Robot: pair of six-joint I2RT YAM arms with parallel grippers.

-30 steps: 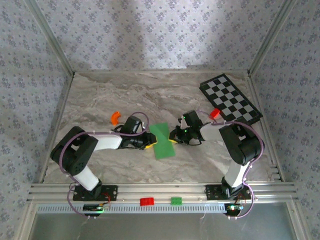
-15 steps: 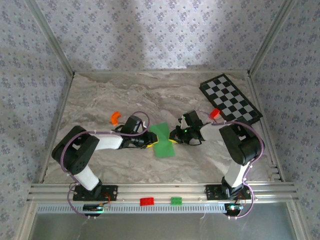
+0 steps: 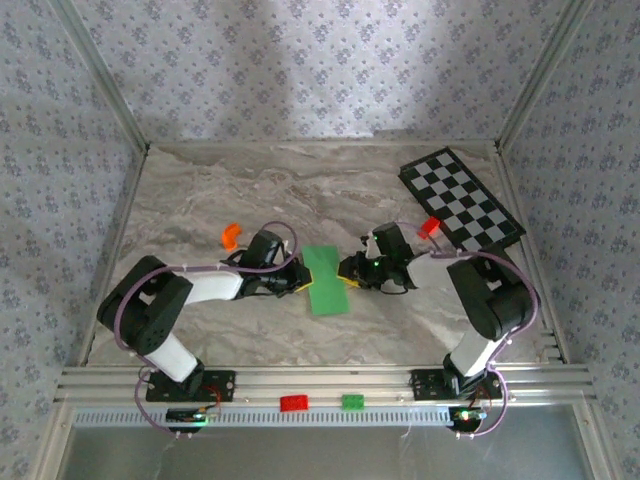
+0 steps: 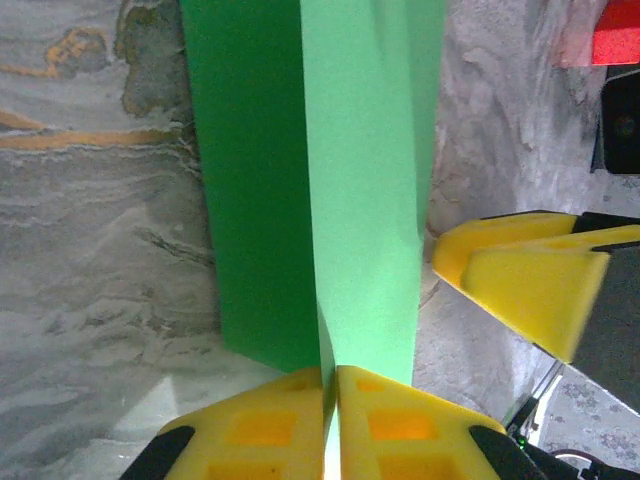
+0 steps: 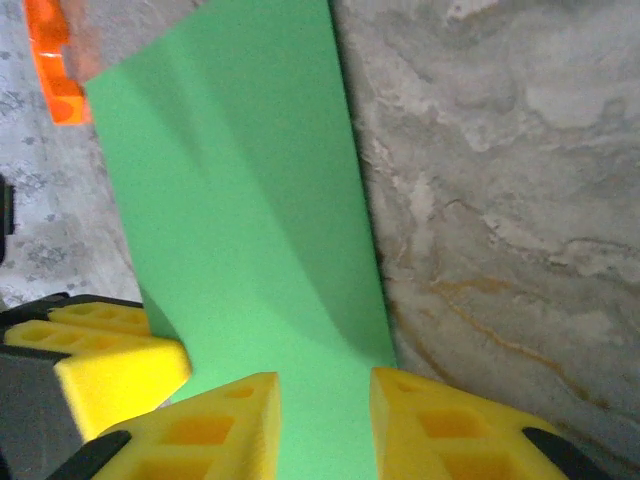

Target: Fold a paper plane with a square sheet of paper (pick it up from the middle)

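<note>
The bright green sheet of paper [image 3: 326, 283] lies folded in half as a long strip at the table's middle. In the left wrist view its paler upper layer [image 4: 370, 150] rises along a crease over the darker layer. My left gripper [image 3: 297, 282] is shut on the strip's left edge, and the yellow pads [image 4: 400, 405] pinch the paper [image 4: 330, 372]. My right gripper [image 3: 351, 274] is at the strip's right edge, open, with the paper [image 5: 240, 220] running between its spread fingers [image 5: 325, 385]. I cannot tell whether they touch it.
A black-and-white checkered board [image 3: 460, 197] lies at the back right, with a red brick [image 3: 428, 227] beside its near corner. An orange curved piece [image 3: 231, 235] sits behind the left arm. A red brick [image 3: 294, 403] and a green brick [image 3: 352, 402] rest on the front rail.
The right arm's wrist and elbow have shifted slightly to the right. The paper and the left gripper have barely moved.
</note>
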